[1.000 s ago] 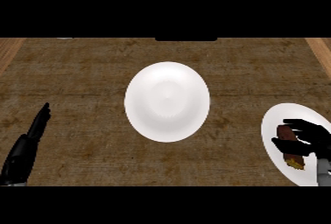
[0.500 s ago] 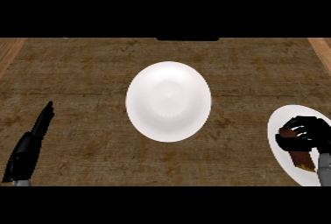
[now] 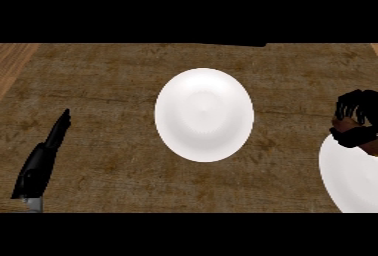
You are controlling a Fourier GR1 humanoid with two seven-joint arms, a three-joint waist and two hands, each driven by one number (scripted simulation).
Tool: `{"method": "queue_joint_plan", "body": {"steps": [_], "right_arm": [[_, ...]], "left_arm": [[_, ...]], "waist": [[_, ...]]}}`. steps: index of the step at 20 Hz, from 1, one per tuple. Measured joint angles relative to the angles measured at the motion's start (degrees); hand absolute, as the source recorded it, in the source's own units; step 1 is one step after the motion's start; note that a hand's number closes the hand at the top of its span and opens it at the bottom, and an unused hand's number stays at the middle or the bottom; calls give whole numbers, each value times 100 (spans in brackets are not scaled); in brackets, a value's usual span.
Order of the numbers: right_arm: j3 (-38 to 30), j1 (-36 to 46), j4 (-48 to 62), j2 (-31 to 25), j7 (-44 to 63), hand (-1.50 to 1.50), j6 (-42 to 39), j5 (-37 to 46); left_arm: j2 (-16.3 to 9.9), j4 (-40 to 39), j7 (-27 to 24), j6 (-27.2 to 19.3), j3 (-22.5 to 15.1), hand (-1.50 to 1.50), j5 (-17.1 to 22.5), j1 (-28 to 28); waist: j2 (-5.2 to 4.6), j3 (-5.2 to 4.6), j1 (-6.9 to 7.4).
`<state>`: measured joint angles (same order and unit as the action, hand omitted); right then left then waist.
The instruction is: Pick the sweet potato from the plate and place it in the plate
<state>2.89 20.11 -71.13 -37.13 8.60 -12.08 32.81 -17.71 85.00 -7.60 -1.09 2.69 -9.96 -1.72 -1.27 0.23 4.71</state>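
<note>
Middle plate (image 3: pixel 204 114) has nothing on it, and neither does the visible part of the right plate (image 3: pixel 353 179), cut off at the view's right edge. The sweet potato (image 3: pixel 344 123) is up off that plate, right hand (image 3: pixel 356 122) fingers clenched round it, just past its far rim. Left hand (image 3: pixel 43 159) rests with straight fingers at the lower left. Bare brown counter (image 3: pixel 103 85) lies between hand and middle plate.

counter (image 3: pixel 111 80): bare from 9 to 12 o'clock | centre plate (image 3: pixel 204 114): nothing on it, open from above | right plate (image 3: pixel 354 180) at 4 o'clock | left hand (image 3: pixel 40 160) at 8 o'clock blocks that edge
</note>
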Motion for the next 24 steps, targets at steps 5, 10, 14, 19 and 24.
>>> {"method": "queue_joint_plan", "body": {"steps": [5, 10, 14, 19, 24], "right_arm": [[-150, 790, 981, -87, -1273, 150, 719, 278], [-430, 1377, 1207, -24, -2255, 150, 1228, 142], [-596, 1644, 1064, 37, -2970, 150, 988, -296], [-472, 1798, 359, 317, -2932, 150, 382, -665], [-220, 1991, -436, 768, -2269, 150, -31, -827]], "left_arm": [[13, -53, 28, -31, 46, 0, -19, 13], [-28, -26, 37, -22, 145, 0, 4, -80], [-11, -41, -50, -52, 199, 0, -16, -232], [-50, -32, 13, -4, 306, 0, 6, -213], [5, 75, 82, 18, 317, 0, -14, -247]], "waist": [[26, -2, -105], [75, -10, -237], [107, -16, -333], [135, -23, -427], [147, -26, -453]]}}
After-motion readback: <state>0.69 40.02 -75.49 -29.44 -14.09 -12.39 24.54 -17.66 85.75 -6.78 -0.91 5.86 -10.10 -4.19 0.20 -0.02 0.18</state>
